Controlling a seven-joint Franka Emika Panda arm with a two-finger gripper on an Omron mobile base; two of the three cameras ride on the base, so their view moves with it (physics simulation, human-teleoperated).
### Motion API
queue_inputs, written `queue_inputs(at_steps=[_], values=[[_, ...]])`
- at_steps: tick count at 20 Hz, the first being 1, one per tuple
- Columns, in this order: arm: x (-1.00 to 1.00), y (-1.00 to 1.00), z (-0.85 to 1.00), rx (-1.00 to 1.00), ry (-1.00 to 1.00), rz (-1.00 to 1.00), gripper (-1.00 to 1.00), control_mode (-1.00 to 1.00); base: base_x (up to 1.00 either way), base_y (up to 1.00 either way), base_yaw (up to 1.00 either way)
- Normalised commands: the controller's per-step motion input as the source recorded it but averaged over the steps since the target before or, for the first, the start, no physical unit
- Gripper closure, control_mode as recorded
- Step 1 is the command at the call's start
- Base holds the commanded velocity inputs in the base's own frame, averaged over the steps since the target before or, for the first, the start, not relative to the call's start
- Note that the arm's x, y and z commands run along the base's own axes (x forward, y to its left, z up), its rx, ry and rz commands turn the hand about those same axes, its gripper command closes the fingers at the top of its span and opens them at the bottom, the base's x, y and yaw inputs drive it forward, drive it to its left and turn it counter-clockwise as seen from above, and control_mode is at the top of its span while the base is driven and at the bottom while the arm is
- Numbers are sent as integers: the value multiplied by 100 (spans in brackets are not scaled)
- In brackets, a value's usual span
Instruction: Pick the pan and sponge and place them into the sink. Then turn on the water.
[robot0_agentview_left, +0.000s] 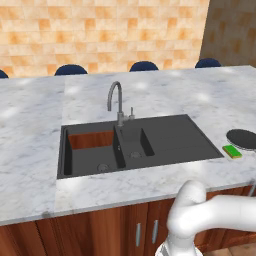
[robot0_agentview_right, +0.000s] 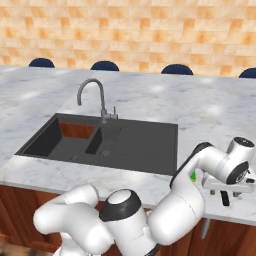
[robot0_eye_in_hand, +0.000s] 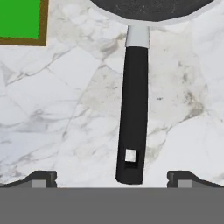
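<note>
I have the claw (robot0_eye_in_hand: 112, 178) hanging over the pan (robot0_agentview_left: 243, 138), spread wide and holding nothing, its two tips standing either side of the free end of the pan's handle (robot0_eye_in_hand: 132, 113) in the hand view. The pan sits on the marble table (robot0_agentview_left: 30, 150) to the right of the sink (robot0_agentview_left: 170, 140), with the sponge (robot0_agentview_left: 232, 151) just beside it at the front, and both basins look bare. I judge the pan to be the awkward one: rigid metal, probably the heaviest thing here, and its weight sits in the round bowl, well away from where I can grip. The handle is long, dark, straight and narrow enough to fit between the tips, so that is where I mean to take hold. I would rather close nearer the silvery collar by the bowl than at the far end with the hanging hole, because a grip out at the end lets the bowl droop or twist in the claw. The surface looks smooth, so I expect some slip. The sponge should be light and soft, and easy to pinch across its short sides. The faucet (robot0_agentview_left: 116, 102) stands behind the basins for later.
</note>
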Motion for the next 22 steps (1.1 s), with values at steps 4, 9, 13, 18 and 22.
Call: queue_inputs(at_steps=[4,9,13,18,22], values=[[16,-12,-23,4,0,2,-100,-100,0,0,0],[12,-17,-26,3,0,2,-100,-100,0,0,0],[12,-16,-28,3,0,2,-100,-100,0,0,0],[14,-7,-35,3,1,2,100,-100,0,0,0],[10,-10,-35,3,0,1,100,-100,0,0,0]])
